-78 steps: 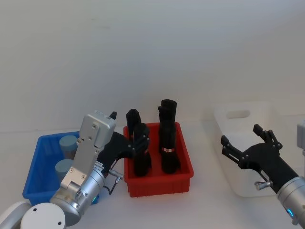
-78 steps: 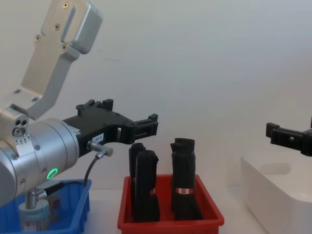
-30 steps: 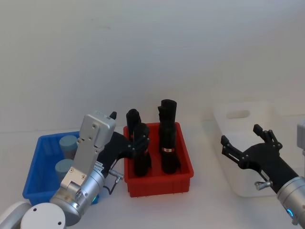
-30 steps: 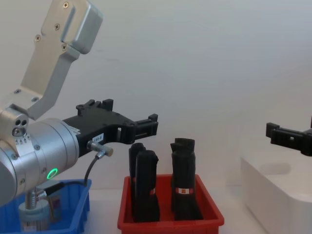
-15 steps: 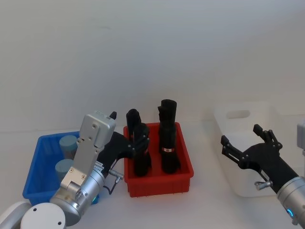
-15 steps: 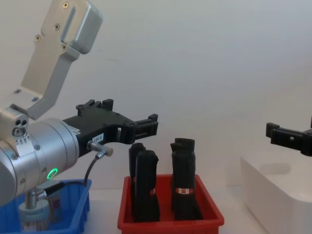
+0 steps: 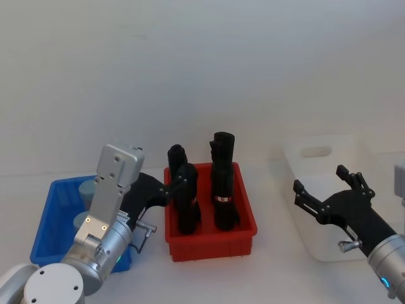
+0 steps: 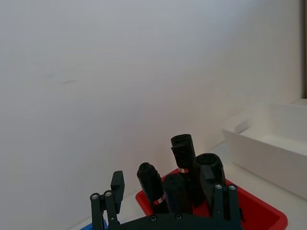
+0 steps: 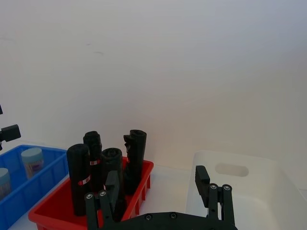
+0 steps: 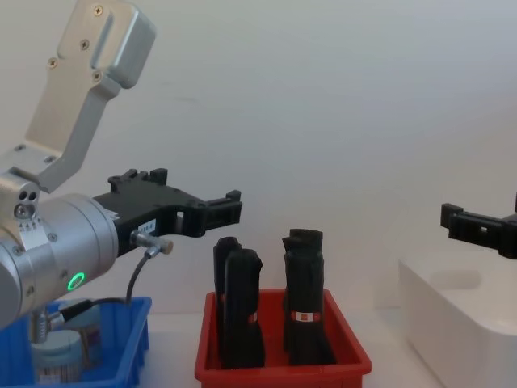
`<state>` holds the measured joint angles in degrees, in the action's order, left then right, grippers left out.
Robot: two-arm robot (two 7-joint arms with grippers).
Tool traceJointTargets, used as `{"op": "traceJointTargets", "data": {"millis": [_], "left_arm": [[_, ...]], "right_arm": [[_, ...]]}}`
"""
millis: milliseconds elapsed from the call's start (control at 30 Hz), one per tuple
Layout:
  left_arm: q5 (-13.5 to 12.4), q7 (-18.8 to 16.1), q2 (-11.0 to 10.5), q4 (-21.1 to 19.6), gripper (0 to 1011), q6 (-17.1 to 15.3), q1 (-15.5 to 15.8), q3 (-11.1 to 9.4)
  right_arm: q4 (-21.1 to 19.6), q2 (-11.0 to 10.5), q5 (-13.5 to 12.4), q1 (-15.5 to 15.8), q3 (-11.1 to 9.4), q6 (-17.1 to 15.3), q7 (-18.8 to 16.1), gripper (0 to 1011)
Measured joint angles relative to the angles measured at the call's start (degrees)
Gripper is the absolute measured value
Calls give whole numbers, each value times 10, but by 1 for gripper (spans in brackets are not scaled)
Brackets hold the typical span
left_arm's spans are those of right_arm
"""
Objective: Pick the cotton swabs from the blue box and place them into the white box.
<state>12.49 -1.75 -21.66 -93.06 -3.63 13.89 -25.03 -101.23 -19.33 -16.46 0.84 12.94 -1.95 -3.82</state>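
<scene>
I see the white box (image 7: 297,166) on my right, plain, with an oval handle recess and no writing. My right gripper (image 7: 321,180) hovers over its near left part, fingers spread apart and holding nothing. A strip of bare table separates it from the red bin (image 7: 212,244) in the middle. The blue box (image 7: 47,221) sits just left of the red bin. My left gripper (image 8: 162,178) hangs above the blue box's right edge, higher than the black rolls (image 7: 223,183), jaws apart and empty. Its white sticker (image 10: 149,223) is too small to read. The rolls carry red-and-white bands without legible text. The cotton swabs (image 9: 32,161) stand inside the blue box.
</scene>
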Motion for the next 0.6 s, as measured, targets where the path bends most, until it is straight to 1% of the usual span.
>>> {"op": "traceJointTargets", "data": {"millis": [167,333,567,600], "left_arm": [[5,-6,0,2,1004,-18,2,5],[13,-12,-1,5,1004,-42,5,13],[32,-23,-4,13,1004,-79,8,25],[32,-23,-4,13,1004,-79,8,25]], "right_arm": [[0,0,0,0,0,0,0,1002],[0,0,0,0,0,0,0,1002],[0,0,0,0,0,0,0,1002],[0,0,0,0,0,0,0,1002]]}}
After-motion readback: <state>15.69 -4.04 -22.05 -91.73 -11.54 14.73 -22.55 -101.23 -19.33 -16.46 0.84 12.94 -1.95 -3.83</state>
